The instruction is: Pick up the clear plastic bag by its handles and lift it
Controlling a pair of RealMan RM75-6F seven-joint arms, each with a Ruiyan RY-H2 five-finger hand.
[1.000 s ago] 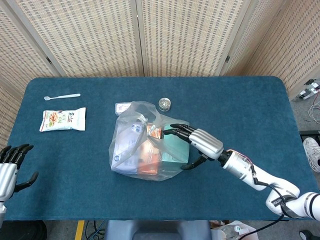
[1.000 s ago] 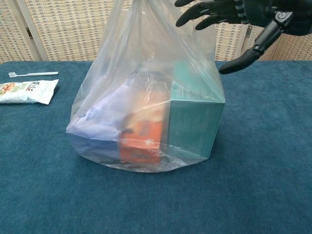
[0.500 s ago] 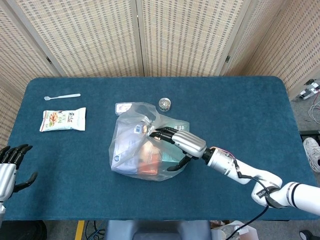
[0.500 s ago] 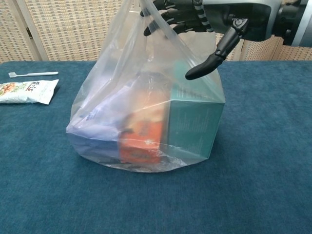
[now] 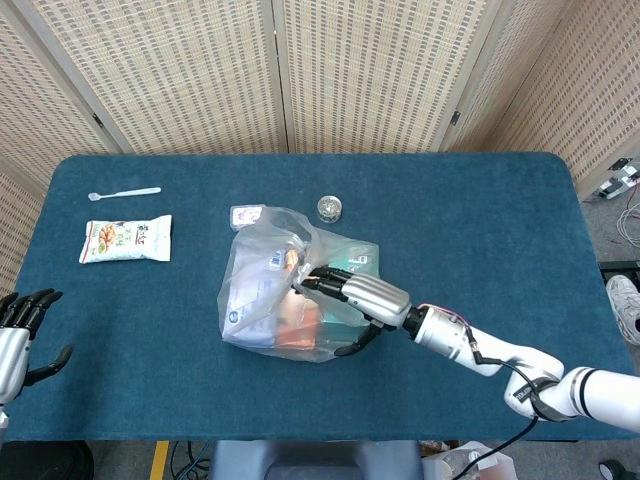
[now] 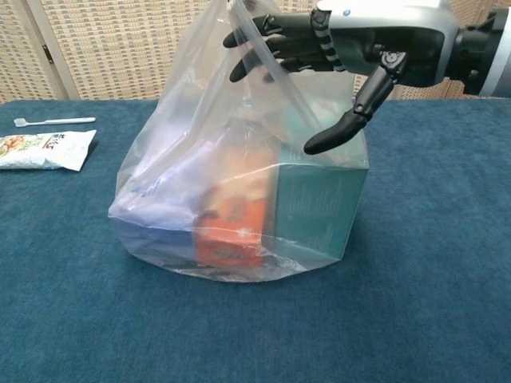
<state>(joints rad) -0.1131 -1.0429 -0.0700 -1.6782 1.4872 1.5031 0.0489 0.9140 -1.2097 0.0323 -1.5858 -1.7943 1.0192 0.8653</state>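
Observation:
The clear plastic bag (image 5: 262, 300) stands mid-table, holding a teal box (image 6: 319, 203), an orange packet (image 6: 231, 227) and a blue-white pouch. My right hand (image 5: 362, 299) hovers over the bag's top from the right, fingers (image 6: 267, 41) stretched out flat and thumb hanging apart. In the chest view my right hand (image 6: 359, 44) has its fingertips against a handle strip (image 6: 275, 76) of the bag (image 6: 184, 171), with nothing gripped. My left hand (image 5: 18, 328) rests open at the table's near left edge, far from the bag.
A snack packet (image 5: 126, 240) and a white spoon (image 5: 125, 193) lie at the far left. A small round silver object (image 5: 329, 207) and a small white packet (image 5: 245, 213) sit just behind the bag. A woven screen stands behind the table.
My right hand has moved left and down from beside the bag to over its top, fingertips now in among the handle film. The left hand stays put.

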